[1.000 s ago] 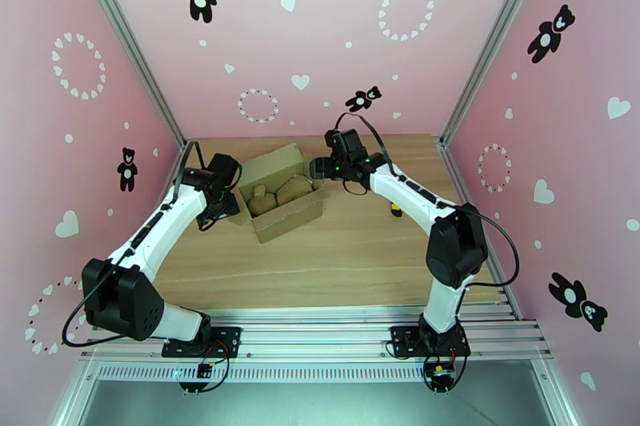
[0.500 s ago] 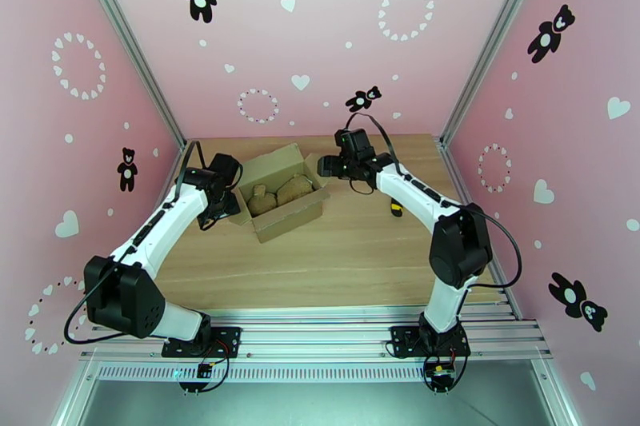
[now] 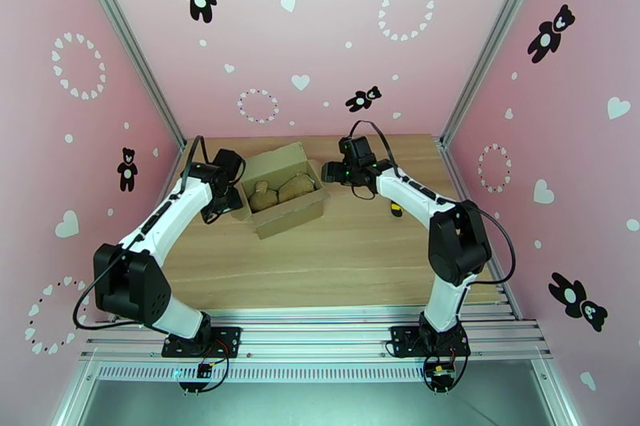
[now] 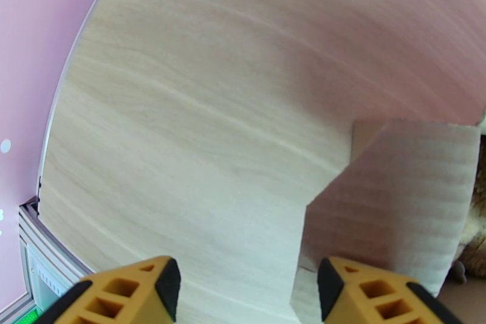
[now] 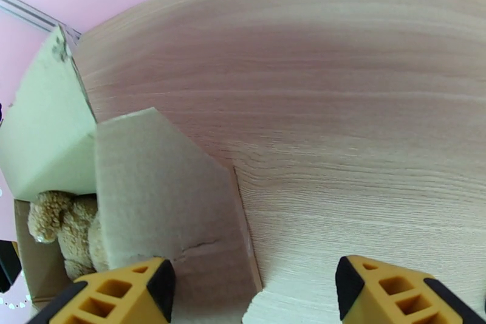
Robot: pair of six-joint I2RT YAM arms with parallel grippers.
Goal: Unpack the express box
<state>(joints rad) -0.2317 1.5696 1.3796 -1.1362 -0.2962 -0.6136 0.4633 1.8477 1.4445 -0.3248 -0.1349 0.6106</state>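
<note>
The box [image 3: 290, 216] stood on the surface [image 3: 336, 268], in its far left part, between the two tools. Its flaps were folded outward and the top was open. A brown plush toy [image 3: 280, 191] lay inside the box.

The left tool [image 3: 234, 197] was positioned just beside the left side of the box. In the left wrist view, the left tool [image 4: 249, 286] was seen open: its yellow fingers [image 4: 130, 295] were spread well apart and nothing was held between them. Bare surface [image 4: 182, 124] was seen below the gap. A flap of the box [image 4: 401, 197] was seen ahead of the finger at the right of that view, and a patch of the toy [image 4: 475, 222] was seen at the right margin.

The right tool [image 3: 328, 173] was positioned just beside the far right corner of the box; contact could not be confirmed. In the right wrist view, the right tool [image 5: 255, 289] was likewise seen open and empty, with its fingers [image 5: 121, 295] well apart. A flap of the box [image 5: 158, 197] was seen ahead of the finger at the left of that view, with the toy [image 5: 61, 228] beyond it in the box, and bare surface [image 5: 340, 106] to the right.

A small yellow and black object [image 3: 394, 209] lay on the surface beside the right arm, well apart from the box; its nature could not be told.
</note>
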